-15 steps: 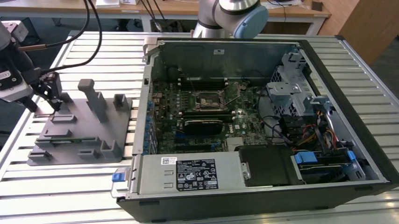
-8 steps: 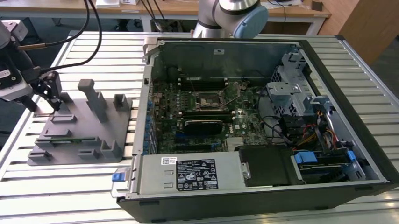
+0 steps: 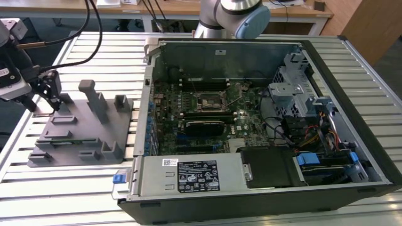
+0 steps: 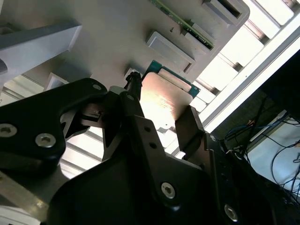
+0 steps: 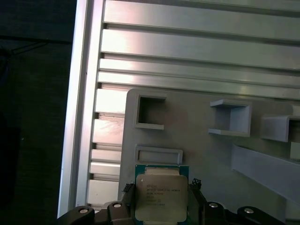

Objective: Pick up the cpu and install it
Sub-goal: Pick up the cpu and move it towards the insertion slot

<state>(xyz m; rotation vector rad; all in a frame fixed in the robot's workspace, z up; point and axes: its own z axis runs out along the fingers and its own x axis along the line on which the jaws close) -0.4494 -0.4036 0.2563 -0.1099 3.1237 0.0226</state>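
My fingers [image 4: 140, 126] are clamped on the one cpu [image 5: 161, 197], one against each of two opposite edges, its silvery top facing up in the first wrist view. It sits over the far corner of the single grey fixture [image 3: 94, 136], on the exterior view's left; it has cleared the fixture's surface.

The worktop's [image 3: 75, 188] edge rail runs just beside the fixture, with dark floor past it. One tall grey post stands near me on the fixture. Bare slats lie open on its near side.

One green memory stick [image 3: 69, 140] lies in the fixture. One open computer case [image 3: 351, 155] lies well apart on the exterior view's right, its one dark socket [image 3: 209, 100] uncovered. The worktop is ribbed aluminium, and desks with cables stand beyond.
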